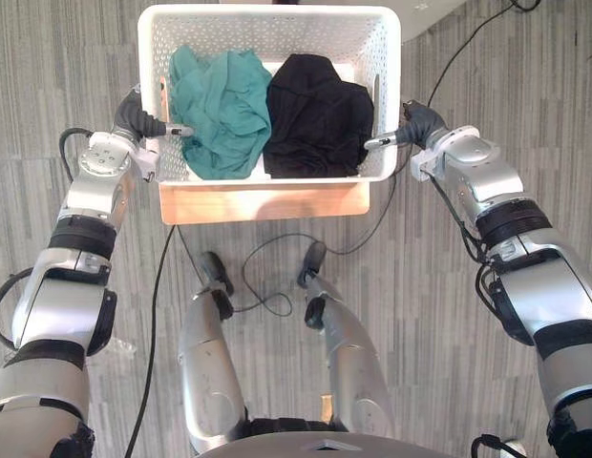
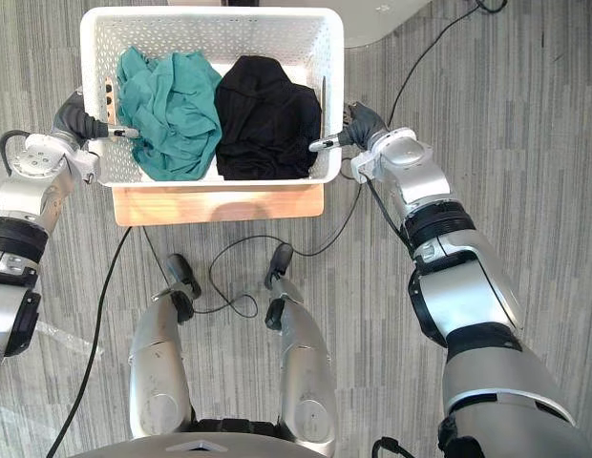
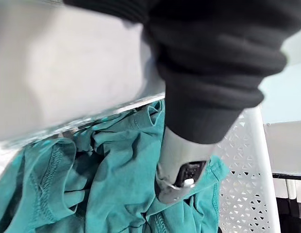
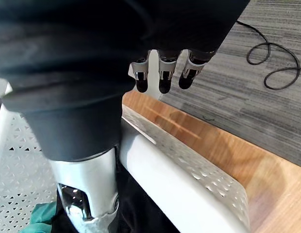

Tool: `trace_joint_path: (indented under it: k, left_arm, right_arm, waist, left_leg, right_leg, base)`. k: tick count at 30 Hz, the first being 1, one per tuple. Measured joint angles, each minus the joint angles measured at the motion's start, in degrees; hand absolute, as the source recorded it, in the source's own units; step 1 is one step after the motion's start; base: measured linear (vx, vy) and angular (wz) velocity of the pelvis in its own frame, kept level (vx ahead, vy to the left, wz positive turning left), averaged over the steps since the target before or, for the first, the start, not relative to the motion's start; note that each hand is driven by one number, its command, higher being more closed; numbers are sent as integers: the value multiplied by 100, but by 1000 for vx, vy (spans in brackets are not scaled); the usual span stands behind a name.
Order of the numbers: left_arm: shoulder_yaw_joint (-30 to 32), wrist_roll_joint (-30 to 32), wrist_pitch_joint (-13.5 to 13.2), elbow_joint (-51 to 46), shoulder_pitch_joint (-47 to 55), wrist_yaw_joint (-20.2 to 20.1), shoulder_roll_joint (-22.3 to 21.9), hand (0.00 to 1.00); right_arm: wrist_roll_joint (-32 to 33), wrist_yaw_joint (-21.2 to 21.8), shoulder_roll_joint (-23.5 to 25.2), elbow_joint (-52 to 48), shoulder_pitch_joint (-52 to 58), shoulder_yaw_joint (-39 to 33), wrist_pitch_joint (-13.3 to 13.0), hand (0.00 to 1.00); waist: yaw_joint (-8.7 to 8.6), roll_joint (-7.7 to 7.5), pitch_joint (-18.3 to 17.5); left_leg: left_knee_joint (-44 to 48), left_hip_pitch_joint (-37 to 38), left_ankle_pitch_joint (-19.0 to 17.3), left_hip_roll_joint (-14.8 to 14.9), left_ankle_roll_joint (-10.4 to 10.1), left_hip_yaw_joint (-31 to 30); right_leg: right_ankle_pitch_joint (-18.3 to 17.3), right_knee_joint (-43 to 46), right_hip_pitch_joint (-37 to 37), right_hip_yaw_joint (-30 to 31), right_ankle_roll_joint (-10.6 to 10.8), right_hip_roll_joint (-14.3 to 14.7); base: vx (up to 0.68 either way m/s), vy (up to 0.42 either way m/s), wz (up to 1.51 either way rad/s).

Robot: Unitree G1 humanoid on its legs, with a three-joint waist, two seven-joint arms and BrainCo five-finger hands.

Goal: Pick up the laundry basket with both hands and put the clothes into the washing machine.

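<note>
Left hand [image 1: 136, 119] and right hand [image 1: 422, 124] are open around the laundry basket's [image 1: 267, 13] walls — teal garment [image 1: 220, 110], black garment [image 1: 315, 114] inside; grip, lift and loading remain.

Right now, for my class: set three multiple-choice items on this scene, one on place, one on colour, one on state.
1. Relative to the black garment in the basket, the teal garment lies: A to its right; B to its left; C on top.
2. The basket is: A white; B blue; C red.
3. The basket is: A tipped over; B upright, empty; C upright, loaded.
Answers: 1 B, teal sits on the robot's left; 2 A, its walls are white; 3 C, its opening faces up, both garments inside.
</note>
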Motion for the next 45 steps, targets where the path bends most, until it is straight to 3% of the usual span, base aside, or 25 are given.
trace_joint_path:
  k: [7,8,14,17,20,23,25,30,32,36,38,42,44,45]
  left_arm:
    - [-503,-79,1,-140,-3,-116,341,0]
    - [-693,-109,6,-256,1,-125,490,100]
    - [-1324,-98,23,-601,17,-124,986,100]
    - [-1453,226,39,-1165,240,-116,1217,100]
    - [-942,533,50,-1623,637,-48,1120,100]
    - [313,828,78,-2244,1429,384,292,100]
    - [1055,978,158,-2642,1905,738,-668,100]
    - [1636,1098,251,-3702,2956,1275,-2006,100]
    - [1678,1131,246,-4215,3357,1397,-2513,100]
    - [1571,746,131,-4878,3981,1492,-2829,100]
    - [1357,538,59,-4985,4254,1496,-2854,100]
    - [1024,449,41,-5069,4978,1429,-2803,100]
    - [1038,453,40,-5345,5452,1383,-2758,100]
    - [1041,454,-12,-5574,5790,1383,-2737,100]
  right_arm:
    - [14,7,-74,-85,-48,312,-106,0]
    - [23,8,-117,-161,-47,385,-106,100]
    - [256,-32,-192,-249,-45,420,-106,100]
    - [298,-182,-271,-430,45,360,-103,100]
    - [327,-413,-316,-1047,504,-126,-98,100]
    - [357,-815,-181,-1926,1288,-835,-100,100]
    - [360,-1026,-23,-2476,1765,-1304,-94,100]
    - [582,-1274,206,-3832,2759,-2224,-122,100]
    - [734,-1277,323,-4139,3169,-2559,-350,100]
    - [786,-1271,669,-4299,3992,-2878,-518,100]
    - [779,-1260,884,-4299,4529,-2955,-523,100]
    - [530,-1254,1795,-4470,5713,-3347,-584,100]
    - [397,-1254,2033,-4826,6193,-3316,-607,100]
    - [258,-1249,2168,-5054,6429,-3288,-622,100]
  waist:
    - [21,1,-3]
    - [26,2,-4]
    - [43,3,-5]
    - [58,7,-17]
    - [68,7,-18]
    - [68,8,-17]
    - [74,10,-16]
    - [26,12,-16]
    - [11,12,-19]
    - [-30,25,-27]
    - [-87,71,-208]
    - [-218,182,-517]
    - [-281,229,-594]
    - [-264,291,-679]
  left_leg:
    - [7,-35,0,14,0,12]
    - [13,-69,2,28,-2,14]
    - [94,-110,10,32,-2,14]
    - [94,-184,-12,47,22,15]
    - [97,-260,-8,46,29,11]
    - [99,-264,18,14,23,18]
    - [-8,-142,69,-51,40,100]
    - [-269,336,117,-248,31,182]
    - [-399,553,173,-385,35,174]
    - [-425,931,127,-473,39,166]
    - [-376,1034,42,-504,60,185]
    - [166,1548,-520,-390,18,391]
    - [717,1762,-939,-368,-63,-185]
    - [989,1887,-1291,-461,-100,-925]
  right_leg:
    - [81,-132,2,25,-19,40]
    - [110,-181,-1,19,-13,60]
    - [171,-227,-33,51,18,68]
    - [189,-240,-86,59,32,70]
    - [213,-268,-142,41,5,71]
    - [214,-274,-148,30,3,60]
    - [205,-253,-104,50,-4,11]
    - [69,-112,166,96,19,-134]
    - [25,-48,297,106,26,-210]
    - [-2,-49,614,195,60,-231]
    - [-50,-15,685,275,104,-229]
    - [-328,420,912,678,183,-198]
    - [-487,737,954,1094,166,-21]
    - [-519,789,1002,1474,141,209]
  base:
    - [27,-1,-2]
    - [0,0,0]
    - [19,1,-2]
    - [0,0,0]
    - [0,0,0]
    - [51,3,3]
    - [60,14,4]
    - [30,8,7]
    - [11,-2,13]
    - [5,-7,-1]
    - [25,-11,-8]
    - [44,51,-49]
    - [32,116,-128]
    - [-2,174,-183]
